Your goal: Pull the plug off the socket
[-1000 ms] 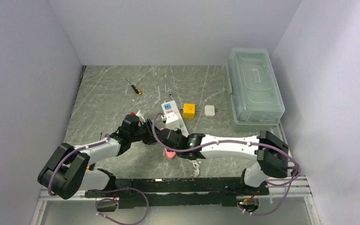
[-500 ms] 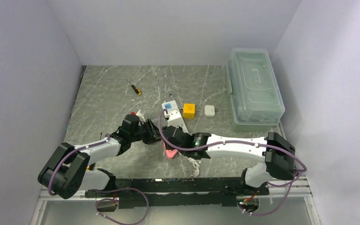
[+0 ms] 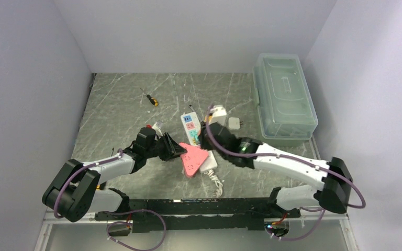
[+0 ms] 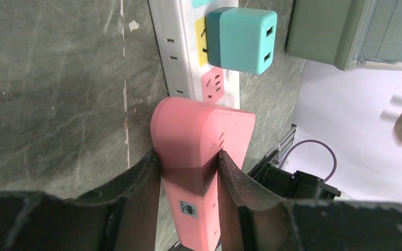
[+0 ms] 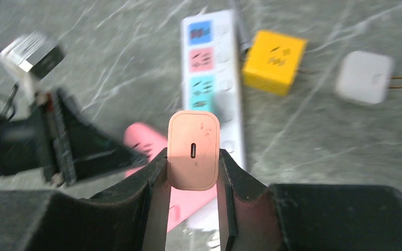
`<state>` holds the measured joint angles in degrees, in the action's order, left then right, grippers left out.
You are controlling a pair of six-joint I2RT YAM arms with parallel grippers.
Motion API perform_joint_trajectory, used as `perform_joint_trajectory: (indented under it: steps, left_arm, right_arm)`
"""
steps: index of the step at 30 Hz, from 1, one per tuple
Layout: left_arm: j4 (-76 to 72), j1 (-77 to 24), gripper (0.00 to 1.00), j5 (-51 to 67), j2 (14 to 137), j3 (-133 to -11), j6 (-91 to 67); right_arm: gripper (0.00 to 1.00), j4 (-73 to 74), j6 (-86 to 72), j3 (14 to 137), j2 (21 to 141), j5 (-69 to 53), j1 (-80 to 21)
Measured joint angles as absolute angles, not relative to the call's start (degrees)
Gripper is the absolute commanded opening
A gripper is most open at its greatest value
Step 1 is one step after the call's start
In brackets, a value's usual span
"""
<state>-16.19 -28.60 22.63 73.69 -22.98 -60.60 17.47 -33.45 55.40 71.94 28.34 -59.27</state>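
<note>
Above the table (image 3: 120,104), the right claw (image 5: 192,159) grips the plug (image 5: 193,141), clear of the socket (image 5: 204,86); the left claw (image 4: 188,167) clamps a pink block (image 4: 201,128) at the socket's near end.

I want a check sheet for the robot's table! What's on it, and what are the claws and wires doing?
Surface: dark marbled tabletop, scratched.
Job's things: white power strip lying flat; pale charger block held above it, out of any outlet; teal adapter plugged in; pink outlet block at the strip's near end.
Clutter: yellow cube, white adapter, screwdriver, clear lidded box.
Grippers: left gripper clamps the pink outlet block; right gripper clamps the pale charger block.
Cables: the strip's white cord; purple cables along the arms.
Surroundings: plain pale walls.
</note>
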Motion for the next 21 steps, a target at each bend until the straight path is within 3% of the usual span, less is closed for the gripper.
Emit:
perform_joint_trajectory:
  steps: [8,13,21]
  left_arm:
    - [-16.1,-28.6,0.01,22.7,73.6,-23.0,-60.5]
    - [-15.9,-28.6,0.02,22.6,73.3,-23.0,-60.2]
    - [-15.9,-28.7,0.03,22.7,73.3,-23.0,-60.2]
  right_arm:
    - [0.00,23.4,-28.4,55.0,73.6,25.2,-41.5]
    - [0.10,24.0,-26.1,51.9,78.1,19.9,-33.8]
    - [0.49,23.1,-22.6,51.8,87.3,14.2,-26.3]
